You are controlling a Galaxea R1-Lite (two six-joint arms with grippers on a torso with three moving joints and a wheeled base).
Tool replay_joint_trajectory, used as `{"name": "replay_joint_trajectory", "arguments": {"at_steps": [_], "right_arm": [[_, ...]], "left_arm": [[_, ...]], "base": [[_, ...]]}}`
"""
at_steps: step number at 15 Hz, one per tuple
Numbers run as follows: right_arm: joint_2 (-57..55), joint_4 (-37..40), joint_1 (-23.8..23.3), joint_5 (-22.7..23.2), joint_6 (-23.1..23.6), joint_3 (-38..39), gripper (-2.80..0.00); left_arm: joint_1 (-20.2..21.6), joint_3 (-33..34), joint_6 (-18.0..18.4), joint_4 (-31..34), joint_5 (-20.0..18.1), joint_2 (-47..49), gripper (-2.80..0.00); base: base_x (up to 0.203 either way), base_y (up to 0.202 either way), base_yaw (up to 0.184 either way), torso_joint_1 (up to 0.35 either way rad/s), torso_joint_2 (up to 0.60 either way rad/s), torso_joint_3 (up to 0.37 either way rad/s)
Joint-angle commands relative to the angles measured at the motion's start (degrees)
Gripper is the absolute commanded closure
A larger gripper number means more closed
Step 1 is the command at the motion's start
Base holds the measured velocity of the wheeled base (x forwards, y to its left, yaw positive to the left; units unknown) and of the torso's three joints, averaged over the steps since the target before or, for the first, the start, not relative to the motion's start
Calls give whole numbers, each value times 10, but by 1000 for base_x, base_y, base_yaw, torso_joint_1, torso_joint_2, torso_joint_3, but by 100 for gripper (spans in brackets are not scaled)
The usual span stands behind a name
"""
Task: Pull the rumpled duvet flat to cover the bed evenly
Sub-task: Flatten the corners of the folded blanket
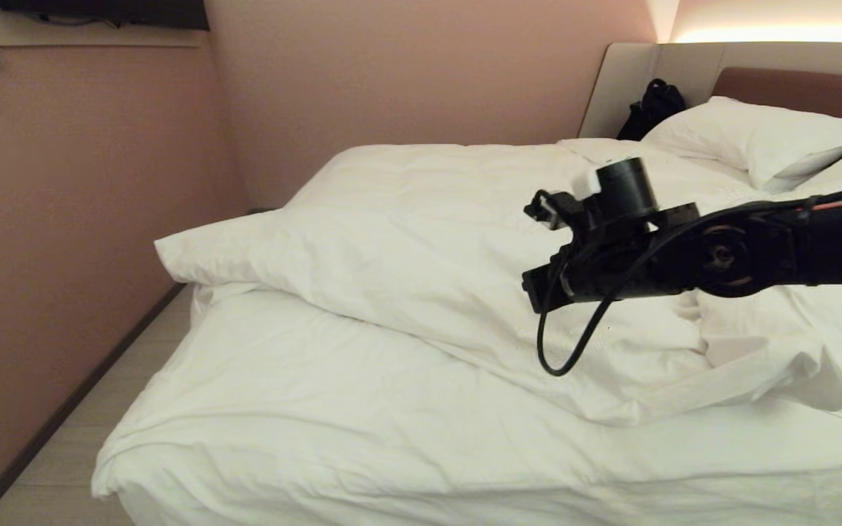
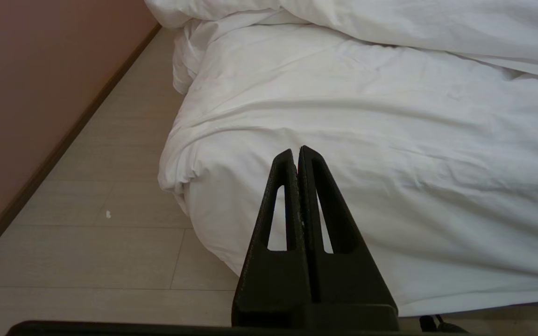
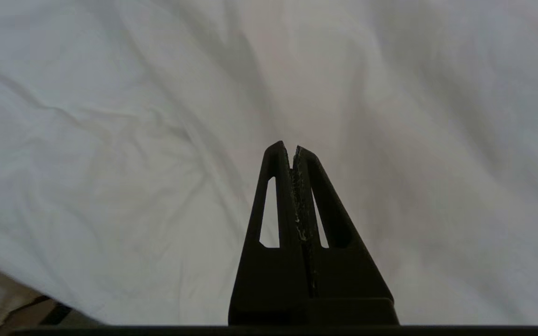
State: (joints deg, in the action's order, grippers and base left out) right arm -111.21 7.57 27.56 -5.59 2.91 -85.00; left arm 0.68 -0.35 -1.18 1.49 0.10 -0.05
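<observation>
Left side: floor (image 1: 63, 453) and wall, then the bed's (image 2: 297, 280) near left corner, where white cover hangs over the edge. Left gripper (image 2: 297, 151) sits low just off that corner, fingers pressed together, nothing in them. Parked.

Duvet (image 1: 406, 248) is bunched across the middle of the bed: a thick folded ridge runs from the left edge diagonally toward the near right, where a loose flap lies crumpled. The foot end has only flat white cloth; can't tell if that is sheet or a lower duvet layer. Pillow (image 1: 757, 135) at the right head end, dark bag (image 1: 655, 106) against the headboard (image 1: 801, 84).

Right gripper (image 3: 293, 148) hangs over the ridge, right of centre, fingers pressed together and empty, above wrinkled cloth and not touching.

Step as I read it: reach and grab. Advice:
- spread the fingers before descending
- take the folded edge, not the puffy middle
- pinch the full fold, not just the cover
- pull toward the foot, low and steady
- the right flap probably needs its own pull.
</observation>
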Motion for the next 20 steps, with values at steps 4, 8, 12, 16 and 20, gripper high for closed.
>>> {"name": "replay_joint_trajectory", "arguments": {"at_steps": [4,8,12,16,20], "right_arm": [[-66,-10,29,-91,40,-8,0],[-77,-26,49,-124,79,-2,0],[-92,-52,68,-130,99,-2,0],[-120,-67,89,-133,105,-1,-280],[-155,-86,112,-170,159,-1,-280]], "left_arm": [[0,0,0,0,0,0,0],[0,0,0,0,0,0,0],[0,0,0,0,0,0,0],[0,0,0,0,0,0,0],[0,0,0,0,0,0,0]], "base": [[0,0,0,0,0,0],[0,0,0,0,0,0],[0,0,0,0,0,0],[0,0,0,0,0,0],[0,0,0,0,0,0]]}}
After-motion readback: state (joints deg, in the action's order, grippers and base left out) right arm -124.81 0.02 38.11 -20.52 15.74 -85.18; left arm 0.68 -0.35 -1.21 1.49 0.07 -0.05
